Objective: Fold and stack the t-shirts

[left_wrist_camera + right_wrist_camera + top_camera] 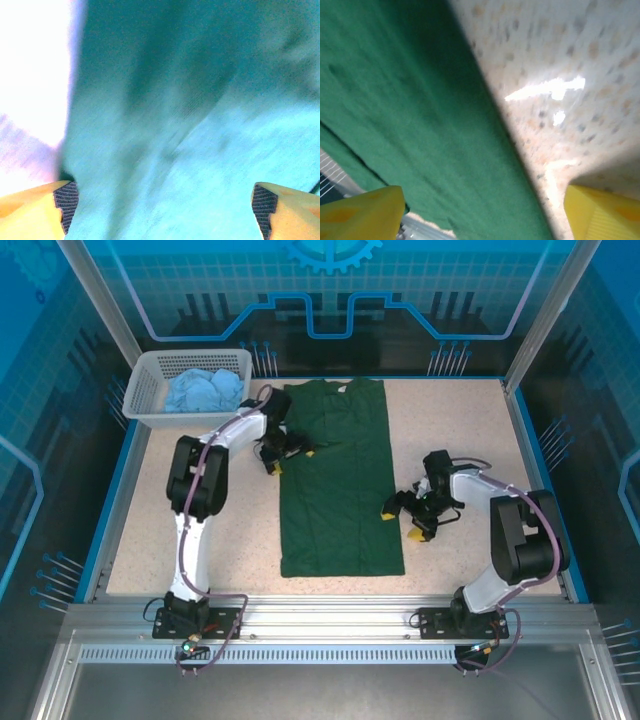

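The dark green cloth t-shirt lay folded lengthwise on the speckled desk. I had the left end effector spread over its left edge and the right end effector spread at its right edge. The light blue t-shirt sat in the white plastic lattice basket.

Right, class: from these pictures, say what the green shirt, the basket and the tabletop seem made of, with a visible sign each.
Green shirt: soft matte cloth; lies limp and flat.
Basket: probably white plastic; rigid lattice walls.
Tabletop: hard, speckled, glossy, perhaps laminate; glare spots show.
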Robot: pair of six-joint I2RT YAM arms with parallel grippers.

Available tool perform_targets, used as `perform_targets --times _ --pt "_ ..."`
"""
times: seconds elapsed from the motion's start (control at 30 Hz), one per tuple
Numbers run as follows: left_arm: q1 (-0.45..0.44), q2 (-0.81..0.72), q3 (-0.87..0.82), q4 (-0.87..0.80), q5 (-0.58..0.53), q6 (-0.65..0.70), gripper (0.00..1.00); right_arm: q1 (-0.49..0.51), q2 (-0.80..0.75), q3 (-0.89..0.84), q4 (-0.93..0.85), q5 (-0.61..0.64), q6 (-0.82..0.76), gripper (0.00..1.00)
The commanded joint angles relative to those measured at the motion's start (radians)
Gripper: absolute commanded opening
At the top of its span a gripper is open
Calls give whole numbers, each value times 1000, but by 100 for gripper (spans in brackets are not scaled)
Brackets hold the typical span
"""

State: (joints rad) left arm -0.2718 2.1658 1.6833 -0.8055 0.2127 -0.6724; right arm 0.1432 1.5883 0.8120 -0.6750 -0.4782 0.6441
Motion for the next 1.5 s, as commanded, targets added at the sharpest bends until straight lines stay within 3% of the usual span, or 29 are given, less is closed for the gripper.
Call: perform_targets --times 0.0,0.03,0.17,0.37,0.53,0.67,0.8,1.13,1.47 --pt "3 -202 -161 -10 77 16 94 5 -34 -63 -81 -109 -52 80" --pt "5 -256 -223 0 93 21 99 4 -54 -75 -95 -107 -58 79" --pt "8 -441 -426 13 173 39 95 20 -148 -126 -158 -76 -59 76" --pt "-3 -677 -766 117 334 -32 71 73 -353 -217 -173 27 83 72" --pt "-30 -827 -966 131 347 -78 62 111 -502 -350 3 31 195 65" --pt "-98 -948 -1116 244 320 -219 56 112 -475 -363 31 -4 116 60" --pt "-140 -961 -1229 429 357 -344 52 90 -439 -339 48 -64 51 57" --pt "-139 -863 -1226 476 373 -299 47 91 -325 -291 22 -27 1 50" --pt "-147 -752 -1197 540 421 -272 39 95 -362 -274 -86 70 14 50"
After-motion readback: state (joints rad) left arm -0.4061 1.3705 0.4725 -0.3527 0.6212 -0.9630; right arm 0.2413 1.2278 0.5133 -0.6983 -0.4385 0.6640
